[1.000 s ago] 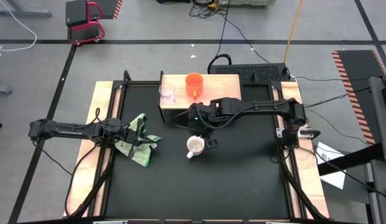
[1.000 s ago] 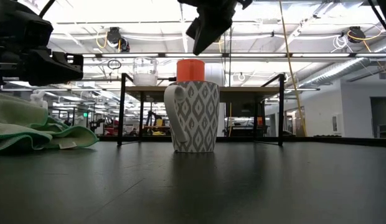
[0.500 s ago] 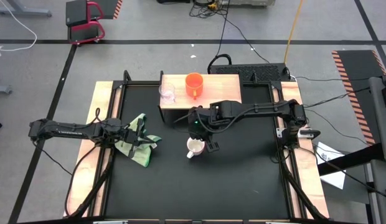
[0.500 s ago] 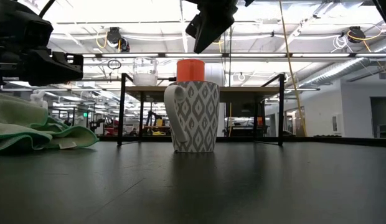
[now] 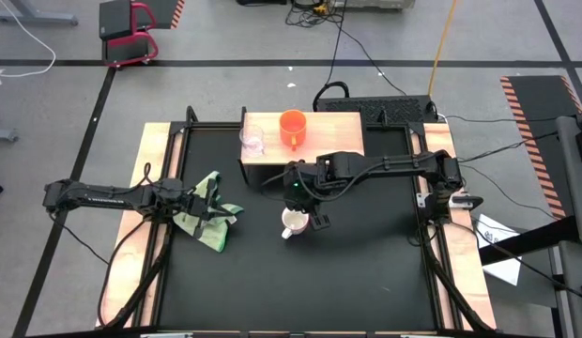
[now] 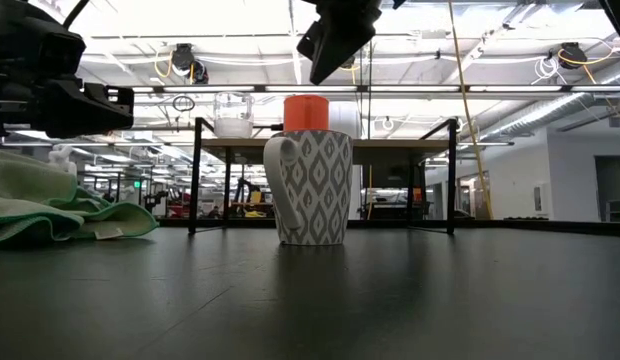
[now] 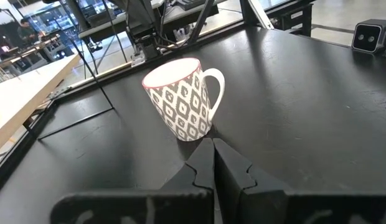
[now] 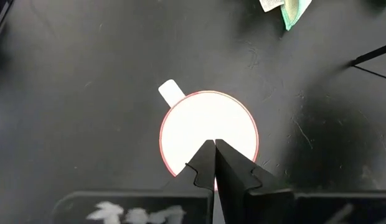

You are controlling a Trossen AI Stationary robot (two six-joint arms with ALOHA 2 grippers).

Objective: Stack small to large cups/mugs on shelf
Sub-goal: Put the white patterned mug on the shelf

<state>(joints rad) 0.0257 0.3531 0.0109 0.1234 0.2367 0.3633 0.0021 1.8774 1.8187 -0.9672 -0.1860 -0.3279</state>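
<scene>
One vessel stayed off the wooden-topped, black-legged shelf (image 5: 310, 141): the white patterned ceramic mug (image 8: 208, 133) stood upright on the near black mat, directly under the right gripper (image 8: 214, 154), fingers pressed together. Left gripper (image 7: 213, 154), likewise pinched together, hung farther left.

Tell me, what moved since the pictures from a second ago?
The right pincer, shut and empty, slid a little along the table to hang right over the white mug. Nothing was grabbed or dropped. The left pincer, green cloth, glass cup and orange mug stayed put.
</scene>
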